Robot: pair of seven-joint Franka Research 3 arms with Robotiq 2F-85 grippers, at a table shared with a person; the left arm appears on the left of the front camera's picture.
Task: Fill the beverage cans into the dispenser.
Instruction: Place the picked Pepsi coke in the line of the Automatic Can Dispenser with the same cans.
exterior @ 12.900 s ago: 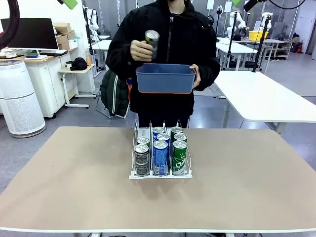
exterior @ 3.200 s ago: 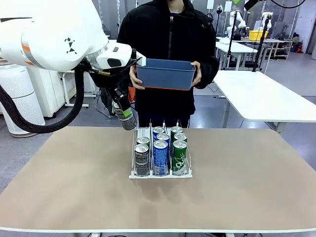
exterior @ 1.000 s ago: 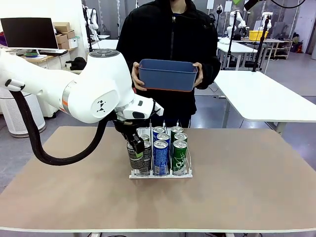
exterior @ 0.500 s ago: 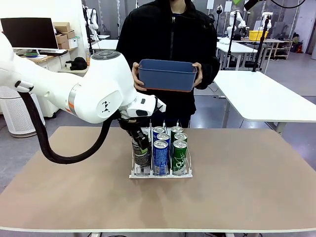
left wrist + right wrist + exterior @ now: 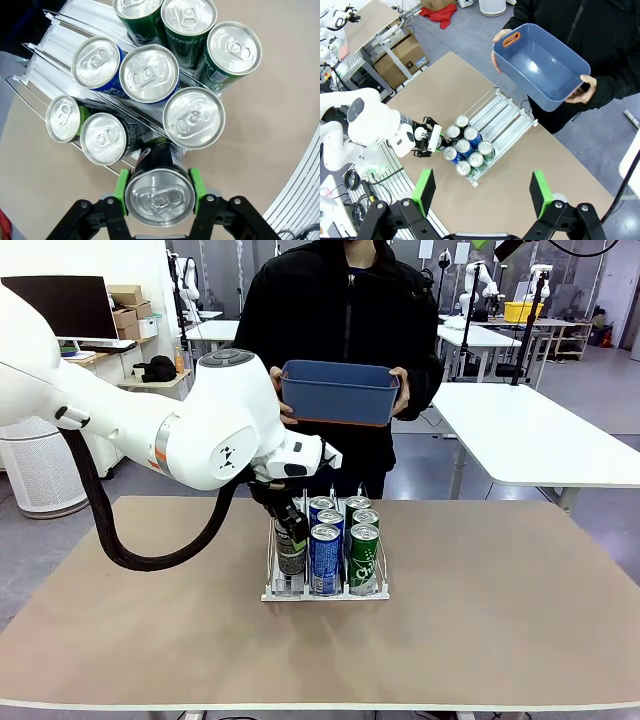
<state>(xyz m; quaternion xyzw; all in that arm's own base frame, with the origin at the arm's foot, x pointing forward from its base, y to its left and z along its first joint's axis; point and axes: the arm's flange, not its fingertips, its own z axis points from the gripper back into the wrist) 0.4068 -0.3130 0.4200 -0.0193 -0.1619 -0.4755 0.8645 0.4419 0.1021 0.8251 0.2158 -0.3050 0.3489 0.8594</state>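
Green pads of the left gripper (image 5: pixel 159 192) are clamped on the two sides of a black beverage can (image 5: pixel 159 195), whose silver top is seen between the fingers (image 5: pixel 120 186) in the left wrist view. In the front view the same gripper (image 5: pixel 288 530) is seen holding the can (image 5: pixel 290 552) roughly upright at the near end of the left lane of the dispenser (image 5: pixel 325 592); whether the can's base touches the rack cannot be told.

Just beyond the held can, in the left wrist view, the dispenser (image 5: pixel 75 25) is seen as a clear and white rack with thin wire dividers. Two black cans (image 5: pixel 103 138) stand in the same lane past the fingers, three blue-and-white cans (image 5: pixel 148 73) fill the middle lane, and three green cans (image 5: pixel 234 48) stand in the far lane. The nearest blue-and-white can (image 5: pixel 193 117) stands just beside the held can.

The right gripper (image 5: pixel 482 192) is held high above the beige surface (image 5: pixel 530 155), its fingers (image 5: pixel 425 190) spread wide apart with nothing between them. Far below them the dispenser (image 5: pixel 507 116) and the cans are seen, and beyond it a blue plastic bin (image 5: pixel 540 67) is held in both hands by a person in a black jacket (image 5: pixel 345 320).
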